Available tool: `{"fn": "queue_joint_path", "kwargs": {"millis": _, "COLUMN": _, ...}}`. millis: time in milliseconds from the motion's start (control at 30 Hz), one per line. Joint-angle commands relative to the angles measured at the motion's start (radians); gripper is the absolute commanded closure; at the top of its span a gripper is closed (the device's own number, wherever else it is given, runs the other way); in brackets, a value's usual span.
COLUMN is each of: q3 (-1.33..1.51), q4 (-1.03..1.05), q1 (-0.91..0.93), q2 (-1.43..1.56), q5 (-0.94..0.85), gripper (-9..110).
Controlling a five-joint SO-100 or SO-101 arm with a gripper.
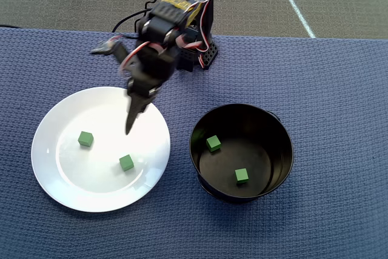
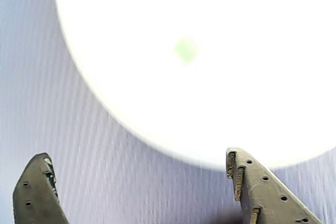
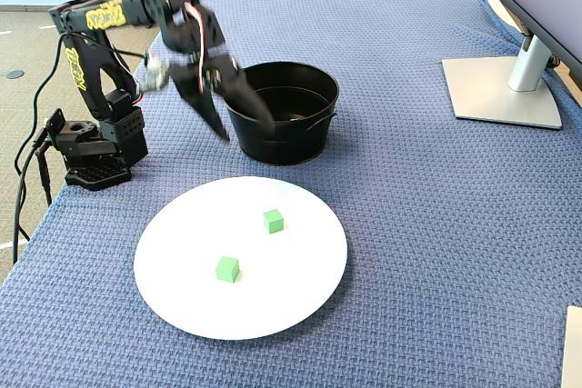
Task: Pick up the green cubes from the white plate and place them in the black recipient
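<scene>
- Overhead view, starting at the left: the white plate lies near the left edge of the blue cloth, and two green cubes remain on it, one toward its left side, the other lower and right of its middle.
- My gripper hangs over the plate's upper right rim, tips pointing down at the plate, clear of both cubes.
- My fingers are spread and empty: the wrist view shows one finger at the bottom left corner and the other at the bottom right, with bare cloth and plate rim between them and a blurred cube well ahead.
- To the right of the plate, just beside it but not touching, the black recipient already holds two cubes, one near its left wall and one on the floor toward the lower side.
- I judge the task half done, and the step in hand is the reach for a third cube.
- Next I should move farther over the plate, centre my spread fingers on the nearer cube, lower until they straddle it, then close.
- The fixed view shows the cubes well apart, so I expect no crowding, though the glossy plate may let a cube slide if nudged.
</scene>
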Motion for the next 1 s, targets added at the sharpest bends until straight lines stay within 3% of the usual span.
{"fn": "queue_joint_path", "kwargs": {"millis": 0, "q3": -0.054, "q4": -0.08, "q1": 0.066, "q2": -0.143, "q5": -0.078, "gripper": 65}}
{"fn": "queue_joint_path", "kwargs": {"millis": 267, "q3": -0.144, "q4": -0.126, "q1": 0.037, "q2": -0.374, "q5": -0.482, "gripper": 65}}
{"fn": "queue_joint_path", "kwargs": {"millis": 533, "q3": -0.152, "q4": -0.106, "q1": 0.026, "q2": -0.408, "q5": -1.017, "gripper": 63}}
{"fn": "queue_joint_path", "kwargs": {"millis": 967, "q3": -0.249, "q4": -0.183, "q1": 0.006, "q2": -0.586, "q5": -1.009, "gripper": 64}}
